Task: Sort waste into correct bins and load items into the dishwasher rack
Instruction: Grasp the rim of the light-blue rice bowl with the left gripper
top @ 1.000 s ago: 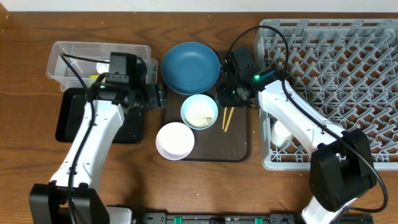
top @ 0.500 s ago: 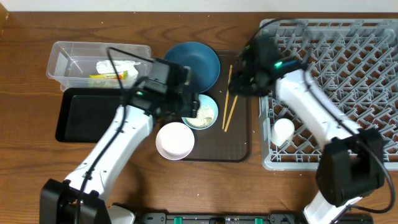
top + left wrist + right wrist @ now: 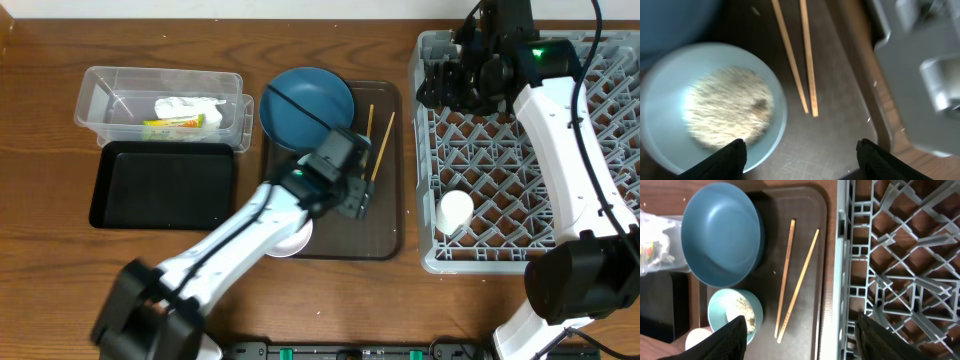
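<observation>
Now left pincer (image 3: 800, 150) gapes empty; ahead, two thin wooden chopsticks (image 3: 807, 55), likely light, stiff, slippery: pinch both mid-length.

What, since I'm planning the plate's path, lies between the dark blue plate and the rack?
Two chopsticks, lying on the brown tray between the plate and the rack; the right wrist view shows it clearest.

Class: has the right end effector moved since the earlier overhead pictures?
Yes. The right end effector shifted rightward, from over the brown tray to above the dishwasher rack.
</observation>
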Robot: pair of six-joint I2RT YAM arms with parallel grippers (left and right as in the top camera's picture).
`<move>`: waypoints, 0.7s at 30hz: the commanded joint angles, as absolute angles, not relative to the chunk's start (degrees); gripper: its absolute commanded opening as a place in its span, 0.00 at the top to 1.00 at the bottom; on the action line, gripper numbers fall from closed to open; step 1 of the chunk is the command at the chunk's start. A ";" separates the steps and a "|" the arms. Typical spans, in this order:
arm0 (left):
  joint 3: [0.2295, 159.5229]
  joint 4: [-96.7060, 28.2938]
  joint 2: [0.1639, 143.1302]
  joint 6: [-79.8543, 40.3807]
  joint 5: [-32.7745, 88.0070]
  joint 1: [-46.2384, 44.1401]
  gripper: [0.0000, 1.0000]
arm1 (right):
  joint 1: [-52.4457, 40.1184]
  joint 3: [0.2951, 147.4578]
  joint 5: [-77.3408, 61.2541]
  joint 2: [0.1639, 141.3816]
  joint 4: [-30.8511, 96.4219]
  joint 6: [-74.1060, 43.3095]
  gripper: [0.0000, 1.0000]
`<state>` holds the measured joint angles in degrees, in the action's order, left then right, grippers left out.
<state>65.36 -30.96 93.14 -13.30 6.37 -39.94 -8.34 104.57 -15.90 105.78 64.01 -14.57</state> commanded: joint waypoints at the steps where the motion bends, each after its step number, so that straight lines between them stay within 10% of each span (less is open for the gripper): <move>1: 65.60 -30.85 96.99 -11.55 2.68 -42.13 0.27 | -8.16 105.73 -15.92 105.21 65.06 -12.75 0.32; 21: 65.58 -26.87 104.73 -7.51 -4.56 -43.48 0.45 | -8.27 105.73 -14.79 105.21 67.46 -12.51 0.32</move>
